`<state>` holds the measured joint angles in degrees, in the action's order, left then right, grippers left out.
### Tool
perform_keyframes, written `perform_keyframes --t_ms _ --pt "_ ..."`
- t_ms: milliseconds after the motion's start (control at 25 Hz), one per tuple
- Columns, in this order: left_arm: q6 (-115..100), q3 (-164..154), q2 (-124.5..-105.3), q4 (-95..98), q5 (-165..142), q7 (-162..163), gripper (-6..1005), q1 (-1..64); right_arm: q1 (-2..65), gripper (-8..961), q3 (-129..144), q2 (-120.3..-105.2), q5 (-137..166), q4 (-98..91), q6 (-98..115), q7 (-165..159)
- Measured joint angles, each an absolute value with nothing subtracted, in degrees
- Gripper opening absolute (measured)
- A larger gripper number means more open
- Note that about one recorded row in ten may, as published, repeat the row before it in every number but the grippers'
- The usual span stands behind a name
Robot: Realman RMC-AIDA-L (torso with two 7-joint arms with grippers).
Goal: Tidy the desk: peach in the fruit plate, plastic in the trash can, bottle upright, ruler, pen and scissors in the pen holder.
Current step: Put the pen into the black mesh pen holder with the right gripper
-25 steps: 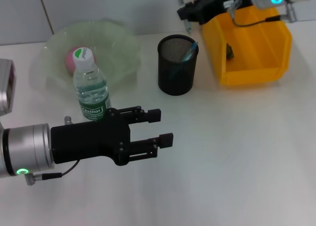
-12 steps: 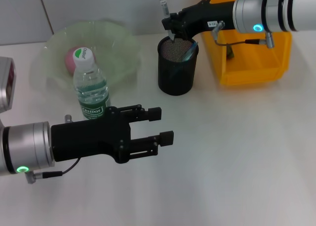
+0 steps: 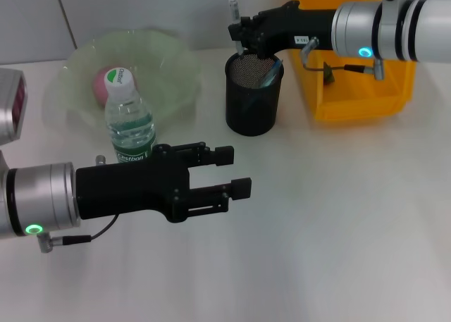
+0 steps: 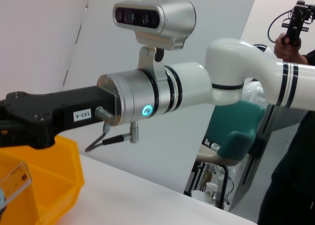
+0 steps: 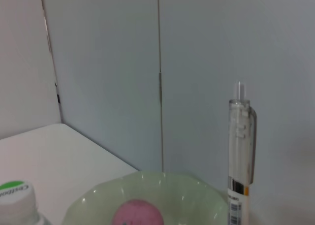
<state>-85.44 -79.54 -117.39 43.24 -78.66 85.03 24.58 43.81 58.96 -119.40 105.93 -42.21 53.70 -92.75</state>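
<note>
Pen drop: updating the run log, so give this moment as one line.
right gripper: holds pen upright over holder | left gripper: open, idle by upright bottle | peach: in plate

Left arm reaches in from the left edge of the head view, forearm roughly level, silver wrist ring lit green; left claw [image 3: 236, 172] black, fingers parted with a clear gap, pointing toward the right side, grasping nothing. Right arm enters from the upper right, white forearm with silver wrist; right claw [image 3: 238, 34] black, extended leftward, closed on the pen [image 3: 232, 3], held upright.
</note>
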Motion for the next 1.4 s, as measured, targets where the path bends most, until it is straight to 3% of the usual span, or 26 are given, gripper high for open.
perform_keyframes --t_ms 1400 --pt "-85.45 -77.58 -116.59 43.65 -78.66 89.71 661 26.0 40.87 170 58.98 -119.38 100.78 -41.03 51.81 -86.62"
